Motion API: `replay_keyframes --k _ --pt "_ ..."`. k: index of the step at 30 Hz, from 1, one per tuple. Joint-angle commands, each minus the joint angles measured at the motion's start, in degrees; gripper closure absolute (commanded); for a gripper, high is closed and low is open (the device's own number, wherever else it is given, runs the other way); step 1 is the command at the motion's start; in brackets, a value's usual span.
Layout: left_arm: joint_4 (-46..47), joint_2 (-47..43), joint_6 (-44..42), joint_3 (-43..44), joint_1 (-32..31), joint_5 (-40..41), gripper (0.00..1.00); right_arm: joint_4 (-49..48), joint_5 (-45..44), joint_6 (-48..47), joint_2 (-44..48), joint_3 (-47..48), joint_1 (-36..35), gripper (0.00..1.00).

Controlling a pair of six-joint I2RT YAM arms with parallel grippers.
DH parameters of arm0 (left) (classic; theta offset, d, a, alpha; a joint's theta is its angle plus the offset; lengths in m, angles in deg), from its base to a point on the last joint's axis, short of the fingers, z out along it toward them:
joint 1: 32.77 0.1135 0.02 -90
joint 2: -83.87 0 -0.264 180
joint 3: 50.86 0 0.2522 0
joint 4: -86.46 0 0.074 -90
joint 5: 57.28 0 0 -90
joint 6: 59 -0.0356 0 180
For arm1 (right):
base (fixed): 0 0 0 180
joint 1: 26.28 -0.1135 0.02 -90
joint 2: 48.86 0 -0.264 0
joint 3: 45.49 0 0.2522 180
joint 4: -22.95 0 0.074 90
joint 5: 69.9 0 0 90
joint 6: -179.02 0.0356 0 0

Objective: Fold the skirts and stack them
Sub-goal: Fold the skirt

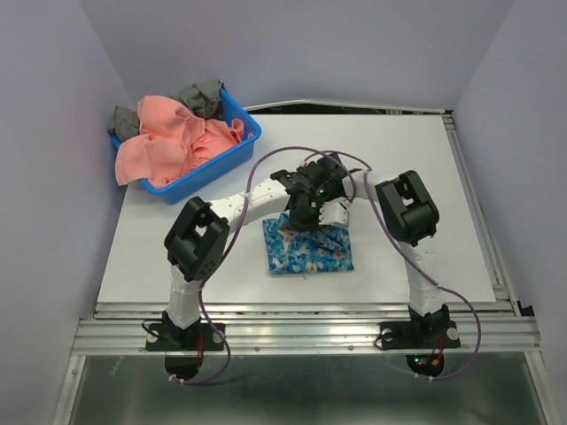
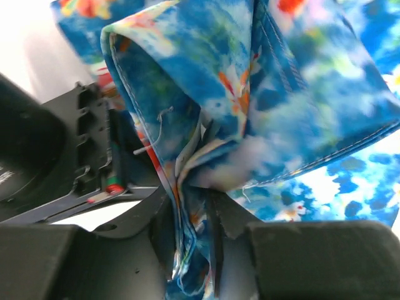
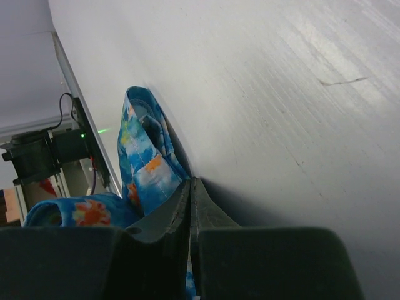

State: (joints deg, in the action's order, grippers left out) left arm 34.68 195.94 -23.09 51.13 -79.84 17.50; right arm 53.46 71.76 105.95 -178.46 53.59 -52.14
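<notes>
Both pincers grip the blue skirt (image 1: 310, 252) at the centre of the table (image 1: 425, 195); the pink skirt (image 1: 173, 142) fills the basket (image 1: 217, 166) at 10 o'clock.
The left wrist view alone shows the left gripper (image 2: 190, 209) clamped on a bunched fold; the right wrist view shows the right gripper (image 3: 190, 187), fingers (image 3: 215, 219) together with a blue sliver in the slit. From above, the arms hide both grips at the skirt's 12 o'clock edge.

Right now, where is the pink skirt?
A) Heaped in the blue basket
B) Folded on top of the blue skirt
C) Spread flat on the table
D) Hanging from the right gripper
A: the pink skirt lies crumpled inside the blue basket at the far left, while the blue skirt lies folded in the middle of the table.
</notes>
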Motion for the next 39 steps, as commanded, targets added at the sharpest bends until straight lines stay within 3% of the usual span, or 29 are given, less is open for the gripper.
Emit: replay_keyframes --k 1,6,12,15,19,25,30,33,39 --pt "3.5 -2.0 -0.1 1.8 0.4 3.2 0.61 0.5 -1.8 -0.2 -1.5 -1.4 -0.3 0.93" --pt "3.7 -4.6 0.7 3.0 0.3 5.1 0.46 0.4 -1.7 -0.1 -2.1 -0.4 -0.3 0.93" --pt "6.1 -8.4 2.8 2.8 0.4 9.9 0.44 0.6 -2.1 -0.1 -2.5 1.5 -0.3 0.90" --pt "6.6 -11.0 4.2 1.9 0.7 11.4 0.44 0.8 -3.3 -0.4 -2.3 3.4 0.2 0.81" --pt "1.7 -12.7 9.1 3.0 2.9 5.6 0.44 0.9 -4.2 -0.8 -2.1 8.3 1.3 0.68" --pt "0.6 -16.3 22.1 -1.3 8.4 -12.9 0.43 2.1 -4.8 -4.1 1.3 13.8 2.0 0.49" --pt "13.3 -21.2 37.6 -13.4 14.2 -27.9 0.47 4.6 -6.4 -7.3 6.7 14.0 4.0 0.35" --pt "19.6 -22.6 44.9 -19.2 14.9 -32.2 0.51 5.7 -7.5 -8.7 10.6 10.8 5.7 0.34" --pt "29.8 -18.5 53.3 -27.9 16.4 -32.0 0.57 10.0 -6.7 -13.3 24.9 -3.6 6.3 0.39"
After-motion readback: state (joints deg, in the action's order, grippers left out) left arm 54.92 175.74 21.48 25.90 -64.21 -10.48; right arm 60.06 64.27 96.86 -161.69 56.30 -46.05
